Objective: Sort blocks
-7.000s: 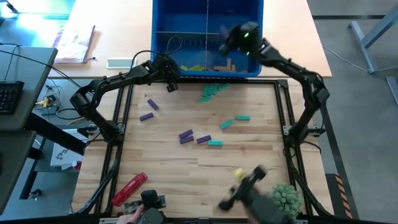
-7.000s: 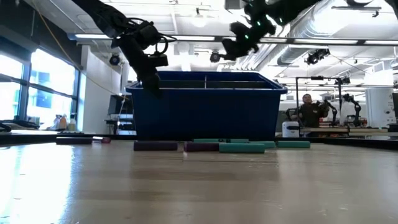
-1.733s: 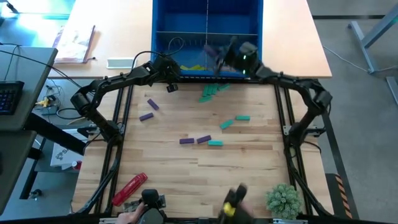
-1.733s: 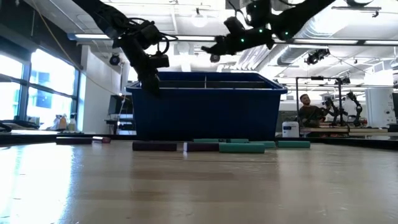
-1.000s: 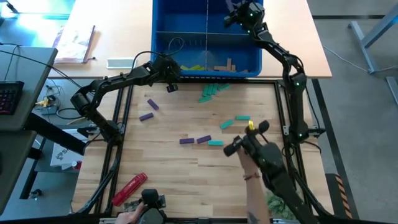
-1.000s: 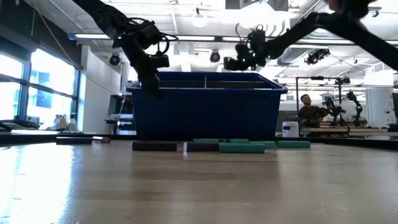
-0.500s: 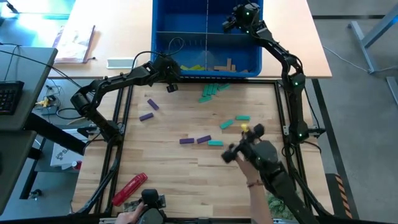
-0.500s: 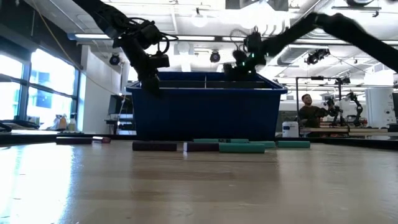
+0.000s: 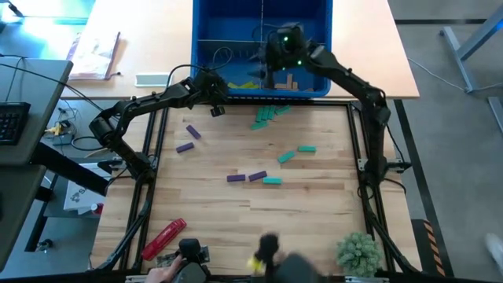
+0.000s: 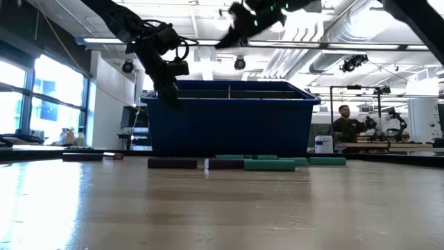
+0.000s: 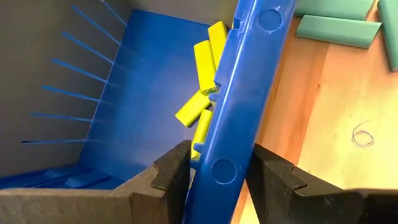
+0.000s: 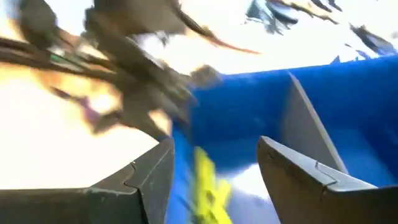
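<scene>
We see the worktop (image 9: 314, 220) carrying the blue bin (image 9: 206, 23) at its far edge. The left pincer (image 11: 214, 171) is clamped on the bin's near wall; the right pincer (image 12: 214, 168) hangs above the bin, spread and empty. Blocks (image 9: 271, 180) lie loose mid-worktop, a teal cluster near the bin, more already inside. We judge them light, stiff and smooth, best pinched across the narrow sides. Open wood surrounds the strays; the cluster crowds the bin wall.
</scene>
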